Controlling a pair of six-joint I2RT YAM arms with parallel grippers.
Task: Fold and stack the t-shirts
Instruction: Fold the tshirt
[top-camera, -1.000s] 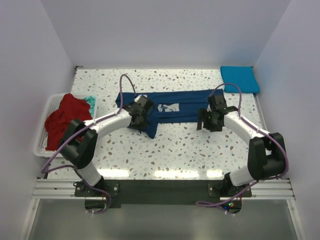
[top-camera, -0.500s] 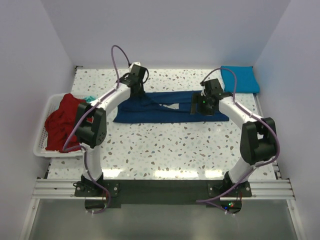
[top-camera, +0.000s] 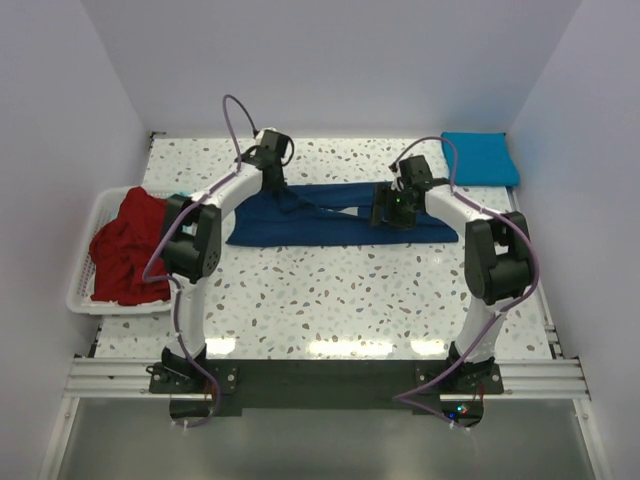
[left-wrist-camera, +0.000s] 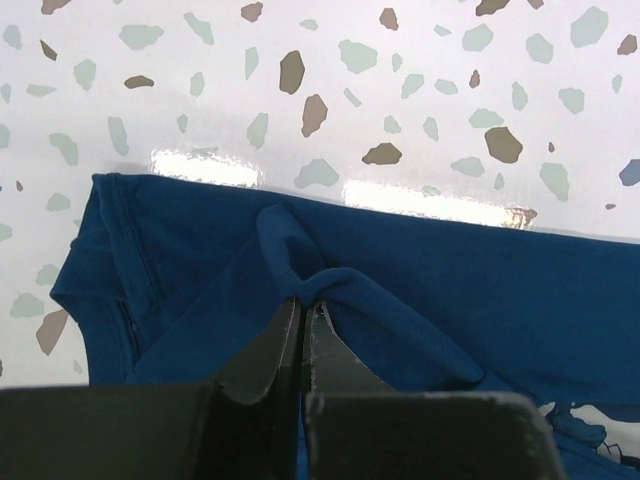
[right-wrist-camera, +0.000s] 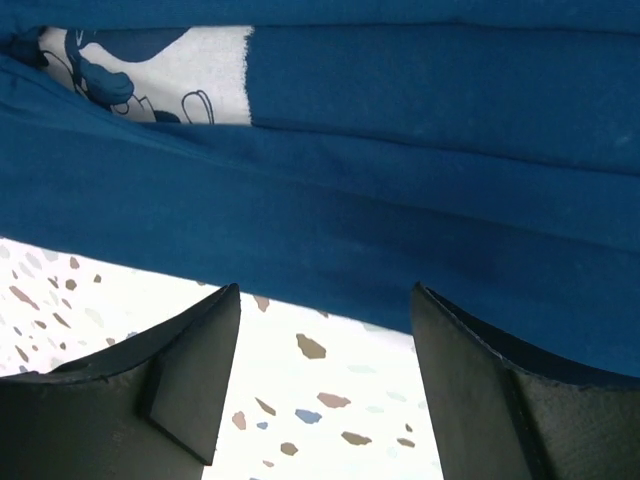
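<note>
toward the back of the table (top-camera: 330, 290), left gripper (left-wrist-camera: 303, 308) clamps a pleat of the navy tee (left-wrist-camera: 480, 290), likely pinning the fold; right gripper (right-wrist-camera: 325, 292), jaws apart, holds nothing.

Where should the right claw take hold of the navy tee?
Probably grip the tee by the long edge just ahead of the open right claw, coming low from the table side. It lies as a flat folded band, that edge free on bare table. The left claw pinches a ridge near the other end.
</note>
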